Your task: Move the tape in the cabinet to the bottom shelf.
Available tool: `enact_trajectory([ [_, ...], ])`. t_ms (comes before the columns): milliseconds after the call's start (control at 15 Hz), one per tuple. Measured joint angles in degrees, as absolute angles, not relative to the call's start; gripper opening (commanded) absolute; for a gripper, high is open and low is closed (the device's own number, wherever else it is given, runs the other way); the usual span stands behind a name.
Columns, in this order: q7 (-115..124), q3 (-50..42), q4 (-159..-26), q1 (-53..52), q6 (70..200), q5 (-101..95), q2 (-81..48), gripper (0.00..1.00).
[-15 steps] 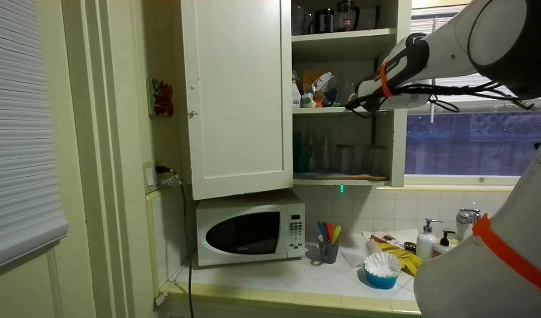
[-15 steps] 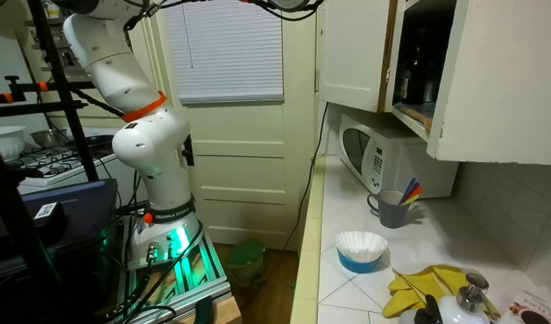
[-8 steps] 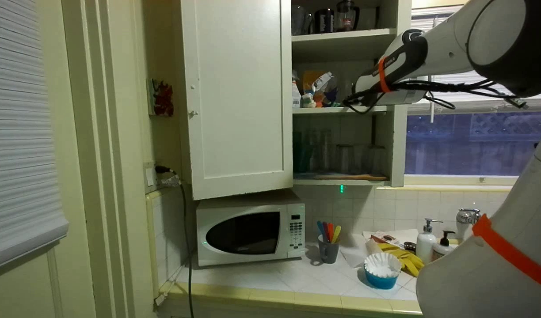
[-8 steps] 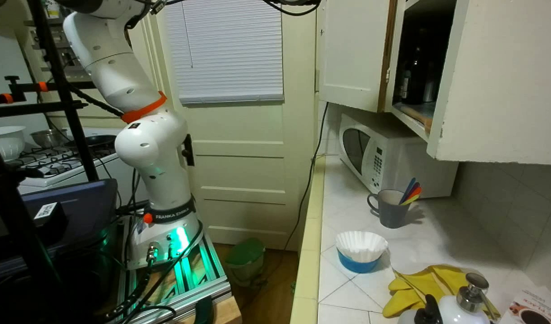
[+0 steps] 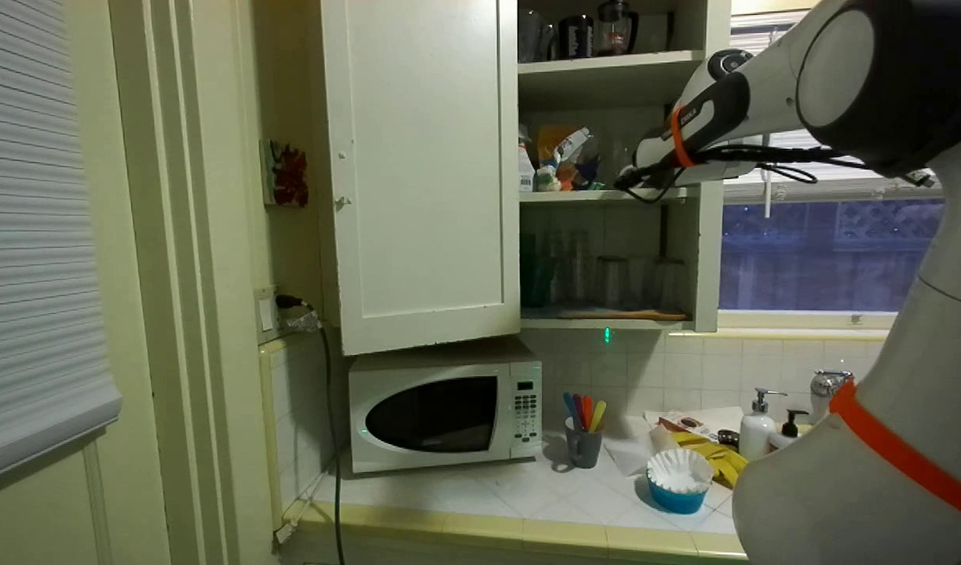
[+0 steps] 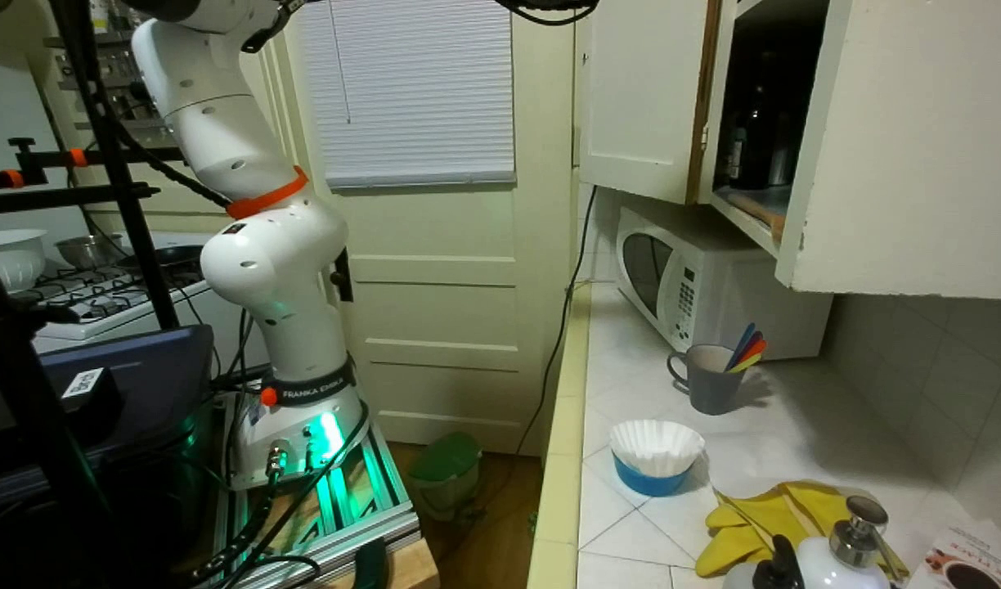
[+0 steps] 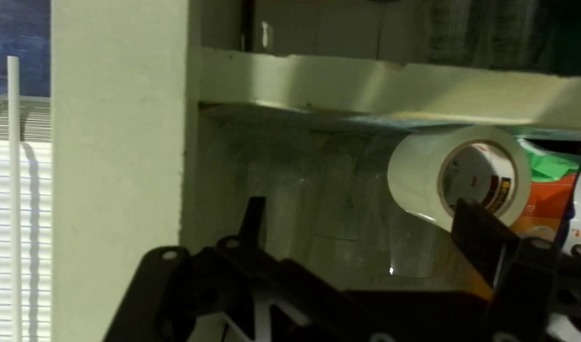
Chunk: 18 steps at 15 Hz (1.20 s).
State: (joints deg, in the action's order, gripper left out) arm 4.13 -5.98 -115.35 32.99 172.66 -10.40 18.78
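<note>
The cabinet point(image 5: 711, 259) stands open, its door point(image 5: 429, 173) swung left; it also shows in an exterior view point(image 6: 811, 164). The bottom shelf point(image 5: 606, 322) carries glasses and a thin wooden board. The wrist view is upside down. There, a roll of clear tape point(image 7: 416, 173) with a Scotch core sits on the middle shelf point(image 7: 347, 88), near its front edge. My gripper point(image 7: 360, 203) is open and empty at that shelf. Its right finger point(image 7: 485, 237) overlaps the roll's core; I cannot tell whether it touches. In the exterior views, gripper and tape are hidden or out of frame.
Colourful bags point(image 5: 563, 161) and a white bottle point(image 5: 525, 169) stand beside the tape on the middle shelf, clear glasses point(image 7: 409, 247) behind. The cabinet's side frame point(image 7: 119, 166) is left of the gripper in the wrist view. The microwave point(image 5: 441, 412) and mug point(image 5: 582, 443) stand below.
The arm's upper links have shifted toward the cabinet. The wrist has risen slightly overall, and its hanging cables sit higher. The cabinet and counter objects have not moved.
</note>
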Motion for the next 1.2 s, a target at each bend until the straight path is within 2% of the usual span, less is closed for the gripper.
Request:
enact_trajectory([
  [400,9.24,0.8,-114.14,40.26,172.58,-14.92,17.89,1.0],
  [1200,13.17,8.41,-113.72,47.41,168.39,-17.13,17.55,1.0],
])
